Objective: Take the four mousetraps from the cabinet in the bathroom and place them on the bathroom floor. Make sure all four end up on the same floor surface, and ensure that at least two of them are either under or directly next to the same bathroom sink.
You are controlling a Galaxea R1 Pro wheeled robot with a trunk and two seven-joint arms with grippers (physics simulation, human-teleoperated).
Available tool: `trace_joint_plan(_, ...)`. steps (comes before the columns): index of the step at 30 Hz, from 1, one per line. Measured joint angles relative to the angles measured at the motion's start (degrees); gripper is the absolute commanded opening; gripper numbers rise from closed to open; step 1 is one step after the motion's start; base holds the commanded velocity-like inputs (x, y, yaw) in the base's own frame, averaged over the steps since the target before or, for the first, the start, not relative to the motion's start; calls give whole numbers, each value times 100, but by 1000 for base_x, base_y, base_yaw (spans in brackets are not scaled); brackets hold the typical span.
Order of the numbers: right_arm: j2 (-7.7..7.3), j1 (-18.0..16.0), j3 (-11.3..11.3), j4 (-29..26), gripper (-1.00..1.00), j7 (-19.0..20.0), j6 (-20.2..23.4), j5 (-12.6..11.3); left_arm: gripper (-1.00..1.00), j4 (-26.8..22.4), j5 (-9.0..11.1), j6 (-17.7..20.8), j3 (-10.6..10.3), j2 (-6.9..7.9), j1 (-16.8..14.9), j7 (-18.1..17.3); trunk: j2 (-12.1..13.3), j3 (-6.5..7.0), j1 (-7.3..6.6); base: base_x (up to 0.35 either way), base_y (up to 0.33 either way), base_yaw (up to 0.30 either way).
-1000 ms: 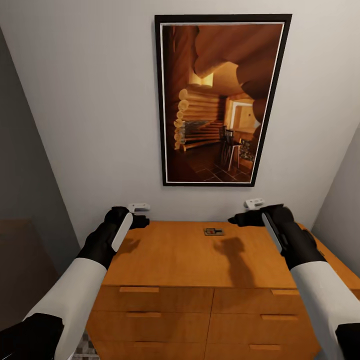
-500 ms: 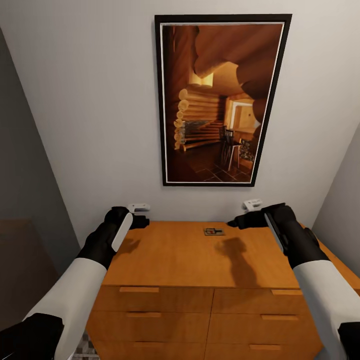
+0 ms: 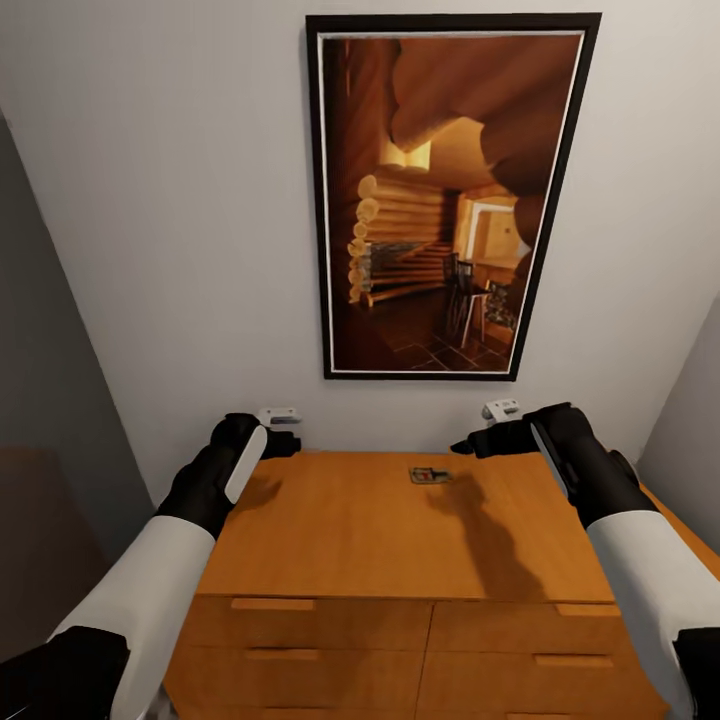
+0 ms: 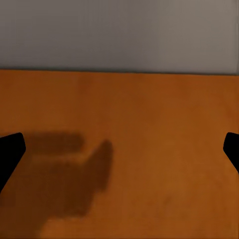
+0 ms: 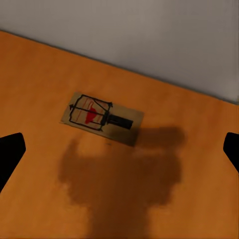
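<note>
One mousetrap (image 3: 429,475) lies flat near the back edge of the orange-brown cabinet (image 3: 380,530), close to the wall. In the right wrist view the mousetrap (image 5: 102,118) is a tan board with dark wire and a red spot. My right gripper (image 3: 472,444) hovers open above the cabinet top, just right of the trap, and its shadow falls beside the trap. My left gripper (image 3: 284,441) hangs open over the back left of the top, with bare wood (image 4: 149,124) under it. The other mousetraps, the sink and the tiled floor are out of view.
A large dark-framed picture (image 3: 450,195) hangs on the pale wall right behind the cabinet. Drawer fronts with flat pulls (image 3: 278,604) face me below the top. A grey wall (image 3: 50,380) closes in on the left and another on the right.
The camera has come closer and the whole view has shifted, with the cabinet top lower in the picture. My right gripper has edged left toward the mousetrap. The left arm has held still.
</note>
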Motion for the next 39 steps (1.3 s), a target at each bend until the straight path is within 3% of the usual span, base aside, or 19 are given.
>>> trace_joint_plan(13,79,-3,16,25,100,2,-13,9,100,56,3,1,0,5,-1,-1,1,0,2,33,0,0)
trace_joint_plan(18,89,-3,28,32,100,4,-8,3,100,305,16,0,1,10,-2,-10,1,0,2,1,0,0)
trace_joint_plan(24,104,-1,31,382,100,-8,-18,1,100,957,9,-35,14,24,-3,-25,1,0,2,0,0,0)
trace_joint_plan(29,284,-3,22,985,100,-44,-180,31,100,1239,2,-46,31,39,-1,-45,1,0,2,0,0,0)
trace_joint_plan(39,418,-5,13,1192,100,-62,-327,47,100,1048,4,-53,31,43,-3,-52,1,0,2,0,0,0)
